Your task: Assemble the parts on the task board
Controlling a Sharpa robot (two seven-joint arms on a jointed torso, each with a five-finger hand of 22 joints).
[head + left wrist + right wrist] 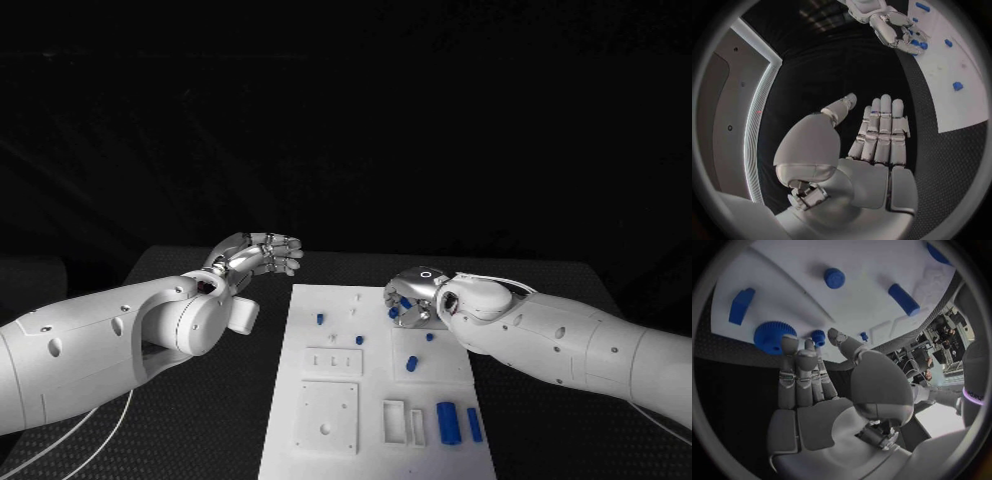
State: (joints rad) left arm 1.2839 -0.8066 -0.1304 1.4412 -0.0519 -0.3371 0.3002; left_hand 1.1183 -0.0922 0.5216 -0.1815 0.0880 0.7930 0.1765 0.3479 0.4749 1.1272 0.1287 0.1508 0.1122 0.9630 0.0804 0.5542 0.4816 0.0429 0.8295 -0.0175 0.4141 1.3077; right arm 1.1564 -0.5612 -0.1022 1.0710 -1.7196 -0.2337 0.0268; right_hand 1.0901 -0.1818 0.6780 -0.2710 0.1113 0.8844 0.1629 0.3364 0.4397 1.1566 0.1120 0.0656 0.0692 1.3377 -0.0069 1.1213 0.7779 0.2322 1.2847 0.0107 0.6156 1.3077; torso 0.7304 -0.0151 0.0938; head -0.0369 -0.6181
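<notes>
A white board point(378, 400) lies lengthwise in the middle of a black table point(216, 420). Small blue parts are scattered over it.

The right hand point(411, 300) rests at the board's far right edge. Its fingers point(795, 375) are curled and slightly apart, holding nothing. Their tips reach toward a blue gear point(773, 336) and a small blue knob point(818, 337) on the board. Whether they touch either part cannot be told. A blue block point(741, 305), a round peg point(834, 278) and a blue cylinder point(903, 299) sit further in on the board.

The left hand point(263, 252) hangs off the board, past its far left corner. It is flat, fingers point(882, 130) extended side by side, and empty.

The step in hand looks like picking up the small knob. To do it well, the right hand should settle over the knob's centre, close thumb against fingers across its sides, and lift straight up without nudging the gear beside it.
</notes>
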